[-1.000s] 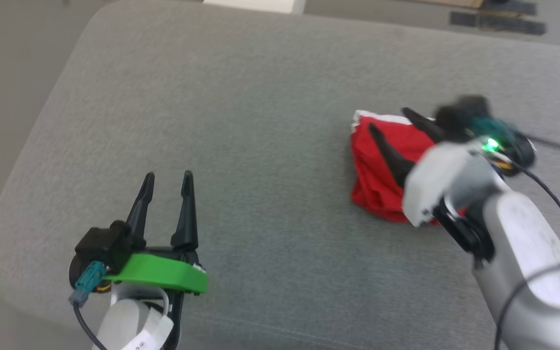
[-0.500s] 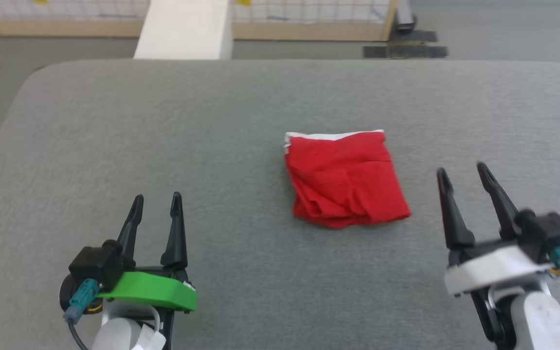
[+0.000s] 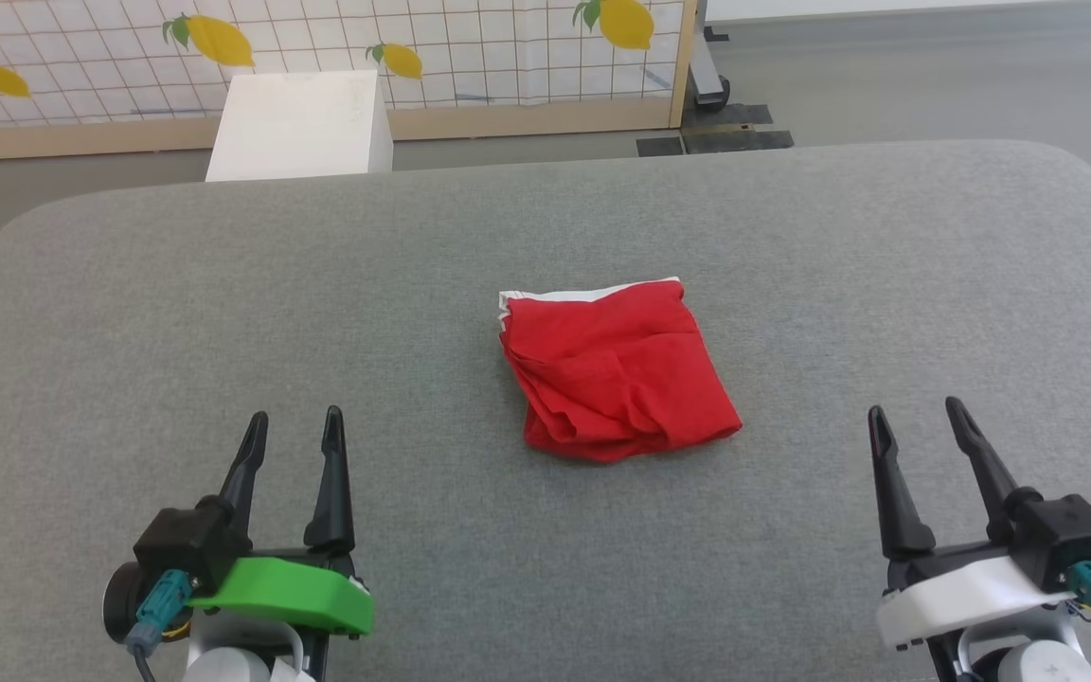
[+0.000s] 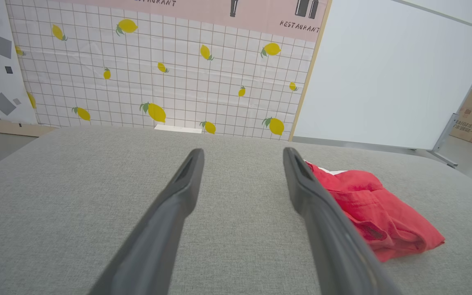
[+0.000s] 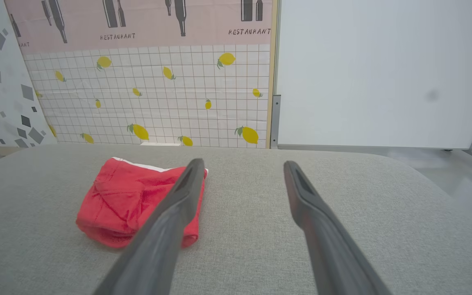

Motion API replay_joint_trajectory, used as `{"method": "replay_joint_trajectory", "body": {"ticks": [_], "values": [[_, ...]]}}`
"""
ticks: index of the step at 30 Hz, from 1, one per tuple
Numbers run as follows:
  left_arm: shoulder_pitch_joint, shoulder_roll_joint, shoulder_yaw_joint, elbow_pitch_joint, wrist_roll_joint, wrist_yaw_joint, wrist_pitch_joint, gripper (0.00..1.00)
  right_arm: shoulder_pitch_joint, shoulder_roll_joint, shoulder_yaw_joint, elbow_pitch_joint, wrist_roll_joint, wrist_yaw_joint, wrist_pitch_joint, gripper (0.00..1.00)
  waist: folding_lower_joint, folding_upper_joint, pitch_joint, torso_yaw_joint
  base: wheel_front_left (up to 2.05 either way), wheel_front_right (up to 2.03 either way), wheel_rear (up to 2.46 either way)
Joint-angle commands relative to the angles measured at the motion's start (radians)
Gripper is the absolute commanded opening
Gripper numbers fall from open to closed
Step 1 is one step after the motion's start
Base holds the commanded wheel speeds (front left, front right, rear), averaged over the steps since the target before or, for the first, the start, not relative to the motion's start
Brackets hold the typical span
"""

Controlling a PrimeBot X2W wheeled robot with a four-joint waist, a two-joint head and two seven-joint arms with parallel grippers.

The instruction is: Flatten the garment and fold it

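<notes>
Pointing away from the robot at the near left of the head view, the left end effector (image 3: 296, 417) has its two dark fingers spread wide with nothing between them, over bare grey fabric. The right end effector (image 3: 916, 409) mirrors it at the near right, jaws equally wide and empty. Neither touches the garment (image 3: 617, 374), which lies between them and farther out, near the middle of the counter (image 3: 413, 237), well apart from both. It is a compact, roughly square red bundle, folded over on itself, with rumpled layers along its near-left edge and a white strip showing along its far edge. In the left wrist view it sits to the right of the fingers, partly hidden behind the right-hand one. In the right wrist view it sits to the left, with the left-hand finger crossing in front of it. Beyond the counter's rounded far edge a white box (image 3: 299, 123) stands on the floor. Behind that is a gridded wall panel (image 3: 470, 47) printed with yellow lemons, next to a plain white board (image 5: 375, 73).
</notes>
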Motion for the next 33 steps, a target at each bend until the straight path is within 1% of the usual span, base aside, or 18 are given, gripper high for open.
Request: {"method": "replay_joint_trajectory", "body": {"ticks": [1,13,16,18,20,21,22,23,25,27,29,30,33], "values": [[0.017,-0.002,0.001,0.002,0.005,-0.004,-0.005,1.0,0.012,0.0,0.004,0.002,-0.005,-0.002,-0.009,1.0,0.0,-0.0001,0.001,0.003,0.0,0.0,0.0],[0.0,-0.002,-0.001,-0.002,0.012,-0.009,-0.005,1.0,-0.006,-0.009,0.008,0.001,-0.002,-0.002,-0.008,1.0,0.0,-0.0001,0.034,0.03,0.0,0.0,0.0],[-0.011,-0.002,-0.006,-0.005,0.013,-0.009,-0.005,1.0,-0.045,-0.017,0.023,0.014,0.051,-0.002,0.031,1.0,0.0,-0.0001,0.05,0.039,0.0,0.0,0.0],[-0.02,-0.002,-0.009,-0.007,0.015,-0.01,-0.005,1.0,-0.094,-0.016,0.025,0.041,0.166,-0.002,0.101,1.0,0.0,-0.0001,0.062,0.048,0.0,0.0,0.0],[-0.03,-0.002,-0.011,-0.009,0.017,-0.012,-0.005,1.0,-0.152,-0.006,0.01,0.074,0.337,-0.002,0.213,1.0,0.0,-0.0001,0.074,0.059,0.0,0.0,0.0],[-0.035,-0.002,-0.014,-0.011,0.018,-0.013,-0.005,1.0,-0.187,-0.004,0.0,0.096,0.425,-0.002,0.284,1.0,0.0,-0.0001,0.082,0.068,0.0,0.0,0.0],[-0.04,-0.002,-0.016,-0.013,0.018,-0.014,-0.005,1.0,-0.215,-0.004,-0.013,0.115,0.486,-0.002,0.337,1.0,0.0,-0.0001,0.088,0.075,0.0,0.0,0.0],[-0.046,-0.002,-0.02,-0.016,0.018,-0.014,-0.005,1.0,-0.248,-0.002,-0.038,0.149,0.567,-0.002,0.416,1.0,0.0,-0.0001,0.098,0.086,0.0,0.0,0.0],[-0.058,-0.002,-0.027,-0.022,0.018,-0.014,-0.005,1.0,-0.311,-0.001,-0.09,0.218,0.674,-0.002,0.545,1.0,0.0,-0.0001,0.12,0.108,0.0,0.0,0.0],[-0.072,-0.002,-0.034,-0.027,0.016,-0.014,-0.005,1.0,-0.377,-0.004,-0.142,0.302,0.73,-0.002,0.662,1.0,0.0,-0.0001,0.139,0.129,0.0,0.0,0.0],[-0.086,-0.002,-0.044,-0.031,0.012,-0.013,-0.005,1.0,-0.439,-0.007,-0.201,0.396,0.756,-0.002,0.762,1.0,0.0,-0.0001,0.16,0.156,0.0,0.0,0.0],[-0.093,-0.002,-0.05,-0.033,0.009,-0.012,-0.005,1.0,-0.473,-0.011,-0.227,0.44,0.759,-0.002,0.808,1.0,0.0,-0.0001,0.171,0.171,0.0,0.0,0.0],[-0.11,-0.002,-0.064,-0.04,-0.002,-0.004,-0.005,1.0,-0.55,-0.02,-0.284,0.538,0.745,-0.002,0.896,1.0,0.0,-0.0001,0.2,0.209,0.0,0.0,0.0]]}}
